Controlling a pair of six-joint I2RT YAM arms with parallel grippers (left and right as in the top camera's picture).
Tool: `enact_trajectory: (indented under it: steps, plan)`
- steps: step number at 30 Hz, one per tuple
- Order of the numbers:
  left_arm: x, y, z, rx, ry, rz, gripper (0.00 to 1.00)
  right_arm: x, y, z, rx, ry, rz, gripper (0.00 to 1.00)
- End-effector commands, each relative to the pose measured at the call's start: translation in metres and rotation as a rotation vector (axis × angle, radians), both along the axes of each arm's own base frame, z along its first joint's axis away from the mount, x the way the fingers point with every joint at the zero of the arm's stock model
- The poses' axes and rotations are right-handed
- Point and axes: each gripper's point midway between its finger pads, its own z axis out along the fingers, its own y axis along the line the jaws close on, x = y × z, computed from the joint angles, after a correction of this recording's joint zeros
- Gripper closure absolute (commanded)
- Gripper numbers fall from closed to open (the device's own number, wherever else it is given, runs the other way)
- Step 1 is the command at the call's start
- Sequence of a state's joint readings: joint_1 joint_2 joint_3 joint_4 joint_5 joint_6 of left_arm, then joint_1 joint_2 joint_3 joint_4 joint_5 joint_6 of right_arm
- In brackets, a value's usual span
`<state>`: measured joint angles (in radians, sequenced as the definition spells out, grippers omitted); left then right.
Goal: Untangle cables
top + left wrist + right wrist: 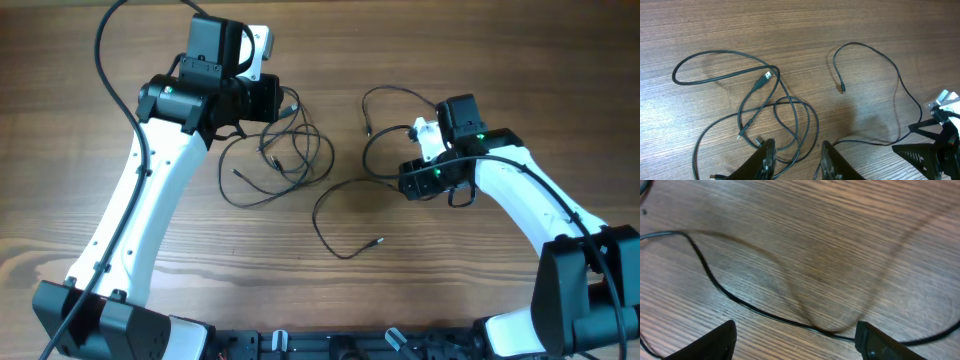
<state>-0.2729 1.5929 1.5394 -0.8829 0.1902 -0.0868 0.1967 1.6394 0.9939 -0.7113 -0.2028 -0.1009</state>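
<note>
1. Left claw (797,162) is released (fingers spread), hovering over the tangled cables (285,150) at 10 o'clock from the tabletop (250,260) centre.
2. Right claw (795,347), at 3 o'clock, is likewise released; one thin cable (747,306) crosses by its fingertips.

The cables (285,150) are black with silvery plug tips (767,76). Under them the table (450,280) shows warm brown wood grain in fine streaks. The arms (150,205) are white with black joints.
</note>
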Motion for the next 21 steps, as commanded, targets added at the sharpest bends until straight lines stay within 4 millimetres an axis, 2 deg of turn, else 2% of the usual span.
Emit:
enact_trajectory:
  steps: [1,7,13,19,21]
  plan:
    - [0.001,0.002,0.018,0.024,-0.068,-0.037,0.68,0.014,0.011,0.007,0.029,-0.068,0.105,0.2]
    - [-0.002,0.003,0.026,0.023,-0.088,-0.041,0.65,0.031,0.023,0.014,0.072,-0.173,0.213,0.19]
    - [0.001,0.012,0.025,0.053,-0.091,0.01,0.62,0.027,0.056,0.021,0.247,-0.205,0.355,0.19]
    - [-0.011,0.018,0.013,0.075,-0.018,0.035,0.61,0.021,0.06,-0.001,0.277,-0.128,0.351,0.2]
    - [-0.016,0.028,0.007,0.122,0.008,0.06,0.61,0.02,0.06,-0.004,0.277,-0.121,0.35,0.2]
